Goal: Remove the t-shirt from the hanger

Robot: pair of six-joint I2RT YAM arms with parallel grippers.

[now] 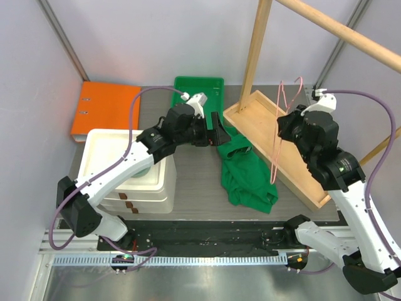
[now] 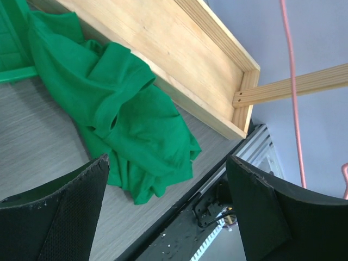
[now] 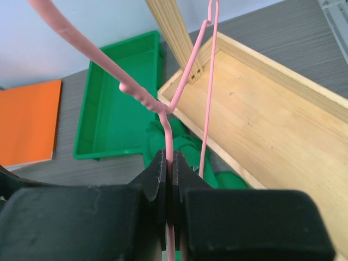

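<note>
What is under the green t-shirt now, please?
The t-shirt lies crumpled on the grey table, beside the wooden base. Whatever is beneath the cloth is covered and cannot be seen.

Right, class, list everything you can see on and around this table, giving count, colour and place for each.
t-shirt: one, dark green, crumpled on the table beside the rack's base
hanger: one, pink wire, held up over the rack's base
plastic tray: one, green, back centre
wooden rack: one, pale wood, right side
binder: one, orange, back left
drawer unit: one, white, left
left fingers: two, black, open above the t-shirt
right fingers: two, black, shut on the hanger
</note>
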